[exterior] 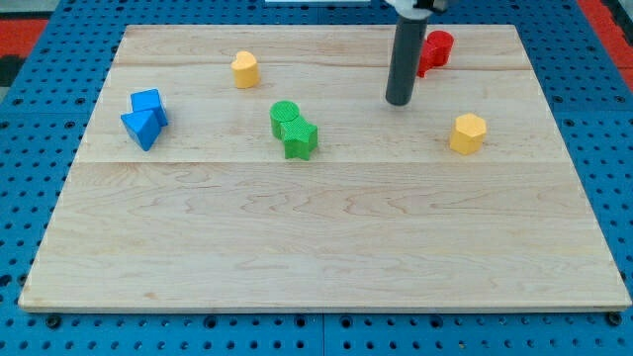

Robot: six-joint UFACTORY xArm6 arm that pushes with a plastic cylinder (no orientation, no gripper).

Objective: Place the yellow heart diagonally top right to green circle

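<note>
The yellow heart [245, 69] sits near the view's top, left of centre. The green circle [285, 115] lies below and to the right of it, touching a green star [301, 139] at its lower right. My tip [399, 101] rests on the board right of centre, well to the right of the green circle and far right of the yellow heart. It touches no block.
A red block [434, 49] stands just up and right of the rod, partly hidden by it. A yellow hexagon [469, 133] lies right of the tip. Two blue blocks [145, 117] touch each other at the left. The wooden board [316, 247] ends in blue pegboard.
</note>
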